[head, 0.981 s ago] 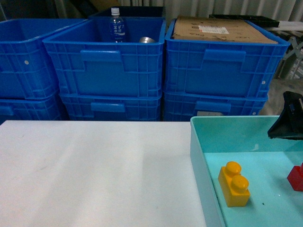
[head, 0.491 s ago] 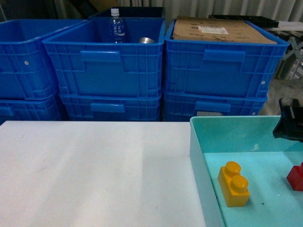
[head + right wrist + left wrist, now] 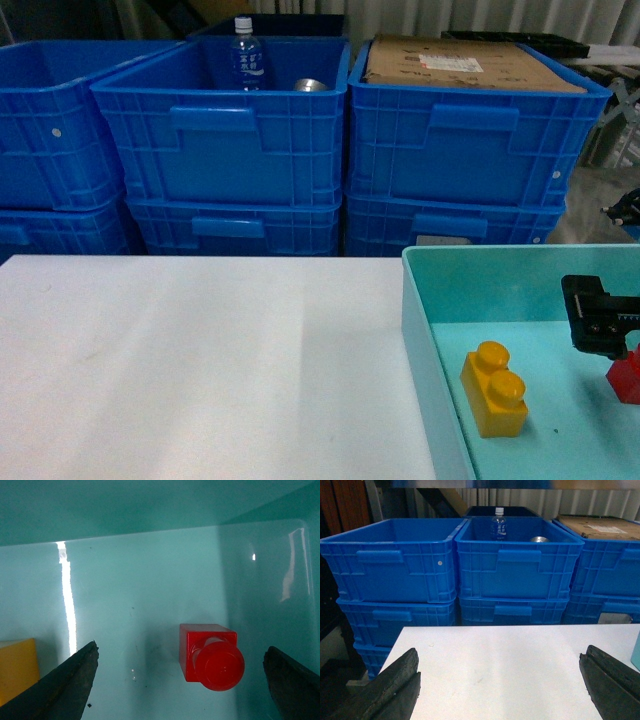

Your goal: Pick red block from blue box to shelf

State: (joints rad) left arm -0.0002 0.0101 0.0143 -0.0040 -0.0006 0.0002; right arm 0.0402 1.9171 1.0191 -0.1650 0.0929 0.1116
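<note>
The red block (image 3: pixel 627 377) lies on the floor of the blue box (image 3: pixel 418 300), at the right edge of the head view. My right gripper (image 3: pixel 600 318) hangs low inside the box, just above and behind the block. In the right wrist view the red block (image 3: pixel 210 652) sits stud-up between the fingers of the right gripper (image 3: pixel 180 652), closer to the right one. That gripper is open and touches nothing. My left gripper (image 3: pixel 500 655) is open over the white table (image 3: pixel 500 675) and holds nothing. The shelf is out of view.
A yellow-orange two-stud brick (image 3: pixel 495 390) lies left of the red block in the same box. Stacked dark blue crates (image 3: pixel 230 150) stand behind the table; one holds a water bottle (image 3: pixel 246 55), another is capped with cardboard (image 3: pixel 470 65). The white table (image 3: pixel 200 360) spreads left of the box.
My right gripper has come down from above the box's far wall into the box, ending close over the red block. The bricks have not moved.
</note>
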